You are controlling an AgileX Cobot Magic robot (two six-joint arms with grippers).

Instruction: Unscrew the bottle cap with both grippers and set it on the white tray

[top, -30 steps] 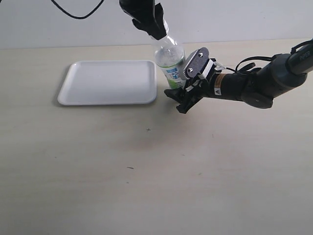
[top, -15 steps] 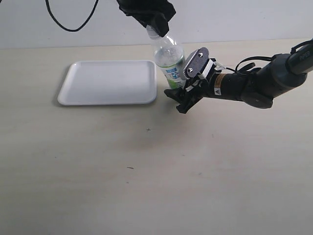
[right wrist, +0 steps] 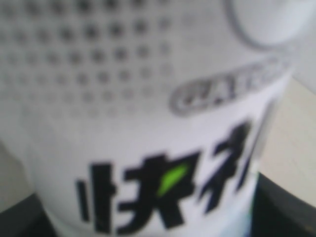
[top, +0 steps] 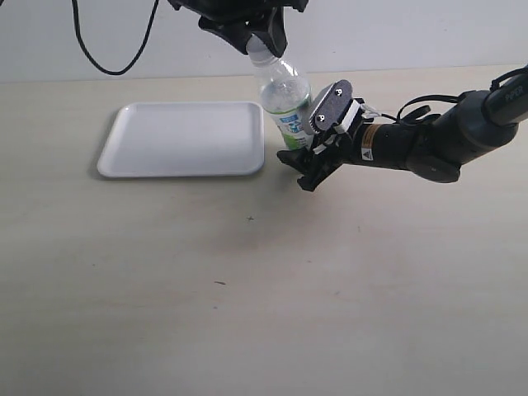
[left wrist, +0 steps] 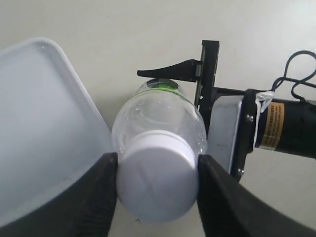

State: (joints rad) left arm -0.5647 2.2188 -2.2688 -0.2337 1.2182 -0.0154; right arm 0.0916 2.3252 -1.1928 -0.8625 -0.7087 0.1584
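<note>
The clear bottle (top: 285, 103) stands tilted on the table just right of the white tray (top: 181, 139). Its labelled body (right wrist: 148, 123) fills the right wrist view. My right gripper (top: 309, 161), the one with the grey screwed plate, is shut on the bottle's lower part. From above, my black left gripper (top: 262, 45) is shut on the white bottle cap (left wrist: 157, 175), which sits on the neck between the two black fingers (left wrist: 98, 197). In the exterior view only a sliver of the cap (top: 258, 56) shows under the claw.
The tray's corner (left wrist: 44, 123) lies right next to the bottle in the left wrist view. A black cable (top: 107, 41) hangs at the back left. The right arm (top: 429, 144) stretches over the table from the right.
The left gripper has turned on the cap at the bottle's top. The bottle, the right gripper and the tray have stayed put.
</note>
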